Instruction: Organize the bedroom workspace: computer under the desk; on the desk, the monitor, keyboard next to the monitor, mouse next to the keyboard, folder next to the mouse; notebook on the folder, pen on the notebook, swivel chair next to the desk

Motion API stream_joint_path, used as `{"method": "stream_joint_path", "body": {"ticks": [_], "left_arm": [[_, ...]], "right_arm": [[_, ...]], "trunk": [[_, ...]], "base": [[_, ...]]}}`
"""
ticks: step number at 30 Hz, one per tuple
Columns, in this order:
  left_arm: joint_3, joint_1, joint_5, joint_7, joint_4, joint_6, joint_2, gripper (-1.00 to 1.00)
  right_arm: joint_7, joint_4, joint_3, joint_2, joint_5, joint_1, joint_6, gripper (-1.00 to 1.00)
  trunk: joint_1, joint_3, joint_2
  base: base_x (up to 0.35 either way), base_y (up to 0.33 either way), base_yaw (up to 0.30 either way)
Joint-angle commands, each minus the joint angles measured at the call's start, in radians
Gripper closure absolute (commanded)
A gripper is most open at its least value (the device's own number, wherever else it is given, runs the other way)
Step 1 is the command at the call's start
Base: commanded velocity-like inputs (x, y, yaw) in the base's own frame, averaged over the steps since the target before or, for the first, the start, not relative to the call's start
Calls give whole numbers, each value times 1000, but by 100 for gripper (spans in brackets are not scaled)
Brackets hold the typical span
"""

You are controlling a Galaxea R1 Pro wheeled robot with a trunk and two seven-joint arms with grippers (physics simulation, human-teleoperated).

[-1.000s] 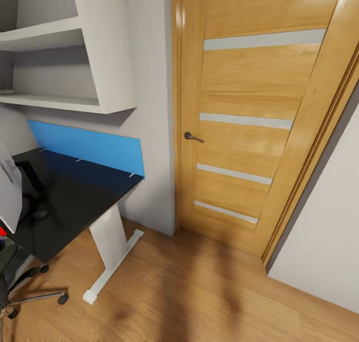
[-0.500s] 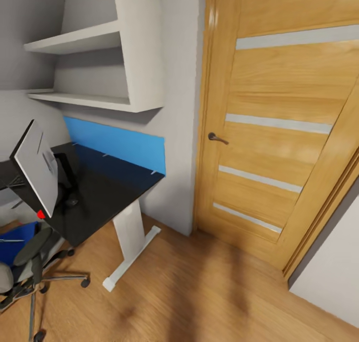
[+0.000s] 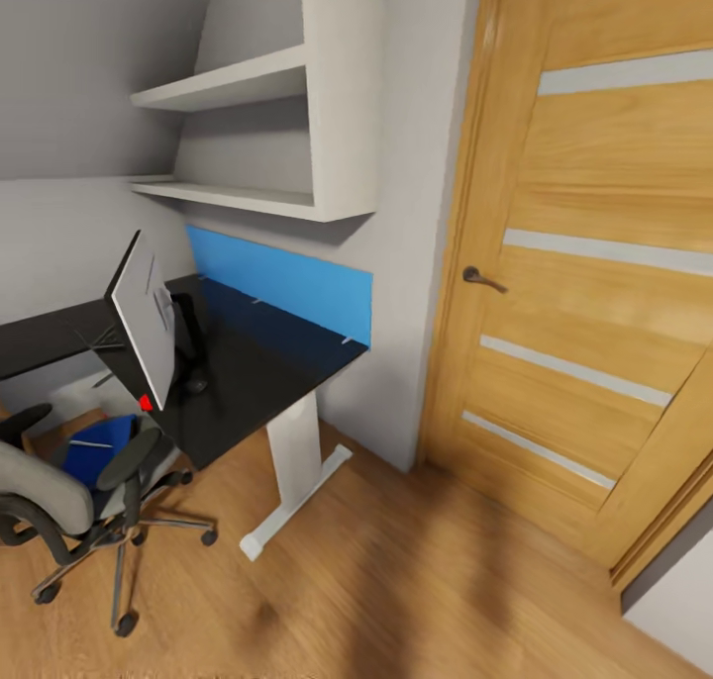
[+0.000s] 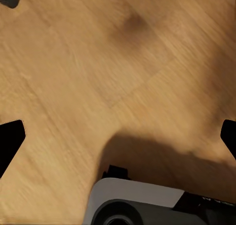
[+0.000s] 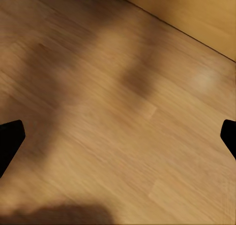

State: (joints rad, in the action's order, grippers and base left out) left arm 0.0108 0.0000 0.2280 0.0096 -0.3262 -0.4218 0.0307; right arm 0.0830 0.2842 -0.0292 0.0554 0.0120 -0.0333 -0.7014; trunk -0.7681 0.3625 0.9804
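Monitor (image 3: 144, 318) on desk (image 3: 257, 382), folder (image 3: 99, 448) on swivel chair (image 3: 69, 501)

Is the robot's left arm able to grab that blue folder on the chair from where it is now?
Probably not yet. The blue folder lies on the swivel chair seat, far off to the side. The left gripper hangs open over bare wood floor, so the robot would likely need to roll closer first.

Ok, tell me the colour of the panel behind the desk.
Bright blue panel, clearest in the head view.
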Motion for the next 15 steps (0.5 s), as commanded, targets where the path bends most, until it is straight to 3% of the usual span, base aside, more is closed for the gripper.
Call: {"method": "stream_joint_path", "body": {"ticks": [1, 15], "left_arm": [[4, 0, 0, 1, -2, -1, 0, -100], [6, 0, -1, 1, -4, 2, 0, -100]], "right_arm": [[1, 0, -1, 0, 2, 0, -3, -100], [1, 0, -1, 1, 2, 0, -2, -100]], "trunk": [[0, 1, 1], [0, 1, 1]], "base": [[0, 0, 285], [0, 0, 285]]}}
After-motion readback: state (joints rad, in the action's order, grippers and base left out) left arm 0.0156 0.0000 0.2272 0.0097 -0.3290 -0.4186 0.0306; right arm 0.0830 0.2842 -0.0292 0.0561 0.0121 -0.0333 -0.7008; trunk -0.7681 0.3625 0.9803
